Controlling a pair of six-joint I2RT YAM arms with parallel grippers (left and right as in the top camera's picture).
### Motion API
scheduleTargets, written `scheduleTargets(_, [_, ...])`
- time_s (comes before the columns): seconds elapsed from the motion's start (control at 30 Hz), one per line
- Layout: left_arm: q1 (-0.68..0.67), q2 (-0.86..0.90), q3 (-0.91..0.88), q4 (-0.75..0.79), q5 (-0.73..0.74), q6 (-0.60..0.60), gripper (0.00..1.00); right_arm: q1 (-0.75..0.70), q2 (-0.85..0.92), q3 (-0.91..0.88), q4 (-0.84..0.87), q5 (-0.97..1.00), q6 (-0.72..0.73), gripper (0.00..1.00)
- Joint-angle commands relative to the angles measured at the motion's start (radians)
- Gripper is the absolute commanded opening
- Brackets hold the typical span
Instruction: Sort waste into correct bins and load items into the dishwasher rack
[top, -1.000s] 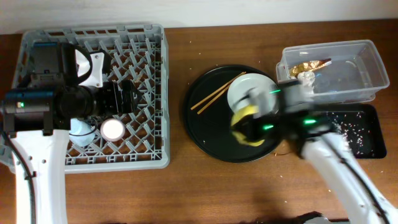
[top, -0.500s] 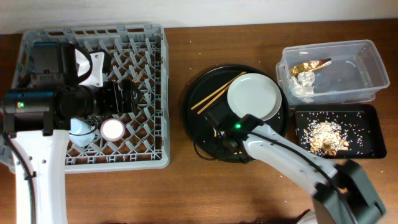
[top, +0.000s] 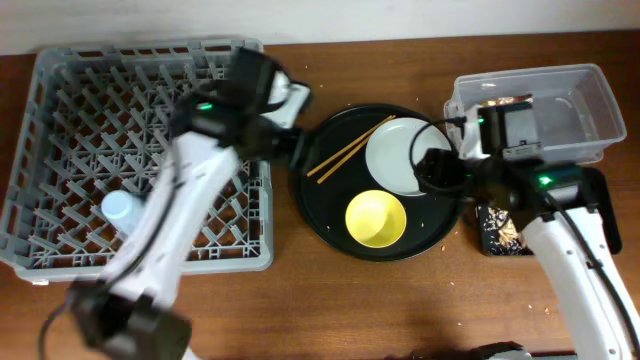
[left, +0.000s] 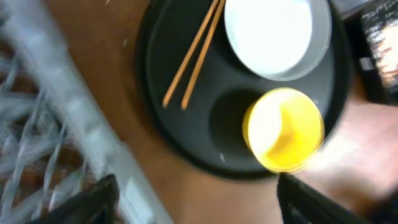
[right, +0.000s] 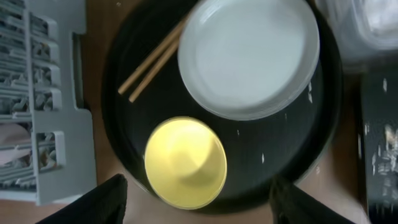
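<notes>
Together, yellow bowl (top: 375, 218), white plate (top: 405, 157), chopsticks (top: 348, 148), round tray (top: 325, 215)

Round black tray (top: 328, 212), brown wooden table (top: 300, 310)

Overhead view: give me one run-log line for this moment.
left gripper open, empty | right gripper open, empty | yellow bowl, white plate, chopsticks on round tray | light blue cup in rack

The light is soft and even. Both wrist pictures are blurry. The white plate (left: 268, 31) above the left fingers (left: 93, 200) glows too bright. Those fingers look fuzzy.
</notes>
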Motion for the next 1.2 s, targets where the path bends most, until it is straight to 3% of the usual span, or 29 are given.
scheduleTargets(0.0, [-0.079,0.145,-0.009,0.098,-0.045,0.145,0.69,-0.023,-0.002,0.006,-0.032,-0.063,-0.036,0.78])
scheduleTargets(0.17, [-0.127,0.356,-0.009,0.303,-0.286,0.168,0.44,-0.023,-0.002,0.006,-0.055,-0.063,-0.041,0.79])
scheduleTargets(0.43, [-0.127,0.518,-0.009,0.422,-0.281,0.198,0.33,-0.023,-0.002,0.006,-0.055,-0.062,-0.041,0.81])
scheduleTargets(0.63, [-0.127,0.522,-0.010,0.420,-0.204,0.201,0.29,-0.023,-0.002,0.006,-0.055,-0.062,-0.041,0.82])
scheduleTargets(0.67, [-0.127,0.522,-0.010,0.419,-0.204,0.201,0.27,-0.023,-0.002,0.006,-0.055,-0.062,-0.041,0.82])
scheduleTargets(0.73, [-0.126,0.525,-0.012,0.417,-0.203,0.201,0.11,-0.023,-0.002,0.006,-0.055,-0.062,-0.041,0.82])
scheduleTargets(0.9, [-0.126,0.562,-0.019,0.394,-0.204,0.201,0.01,-0.023,-0.002,0.006,-0.056,-0.063,-0.041,0.82])
scheduleTargets(1.0, [-0.126,0.557,-0.008,0.354,-0.204,0.198,0.00,-0.023,-0.002,0.006,-0.056,-0.063,-0.041,0.82])
scheduleTargets(1.17, [-0.117,0.438,0.093,0.219,-0.205,0.088,0.00,-0.023,-0.002,0.006,-0.056,-0.063,-0.041,0.81])
